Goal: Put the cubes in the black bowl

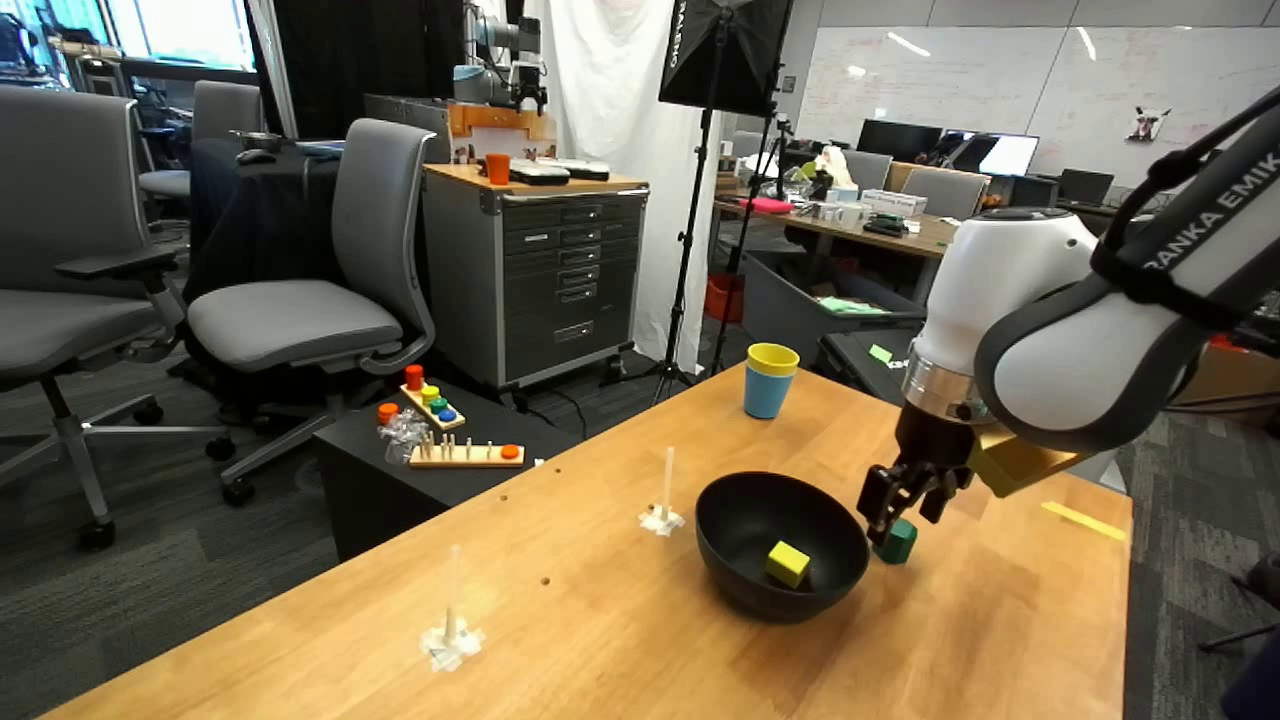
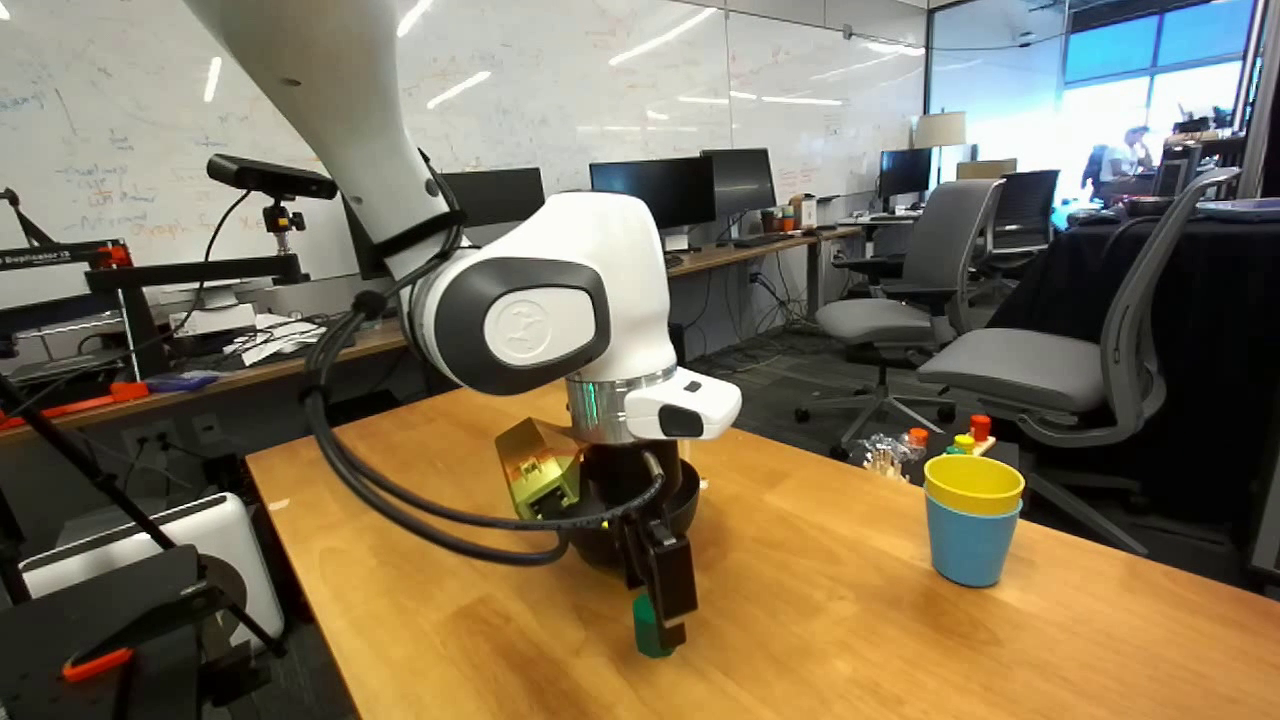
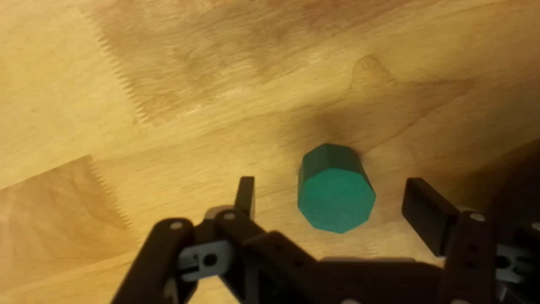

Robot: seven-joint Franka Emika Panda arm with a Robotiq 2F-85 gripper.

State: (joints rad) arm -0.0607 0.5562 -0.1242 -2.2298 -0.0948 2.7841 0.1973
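Wood-topped, the table (image 1: 600, 640) in an exterior view carries, left to right, two taped-down sticks (image 1: 668, 485) standing upright, the black bowl (image 1: 738, 525) with the yellow cube (image 1: 788, 564) inside, and a yellow cup (image 1: 773, 357) nested in a blue cup (image 1: 768, 395) farther back. Just right of the bowl stands the green block (image 1: 898, 543), and the claw (image 1: 905, 517) is spread wide around it, both fingers (image 3: 427, 213) clear of it in the wrist view.

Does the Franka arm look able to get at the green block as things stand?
Probably yes: in the wrist view the green block shows between the open jaws, a gap on each side and its top uncovered. The nearby black bowl might crowd the jaws.
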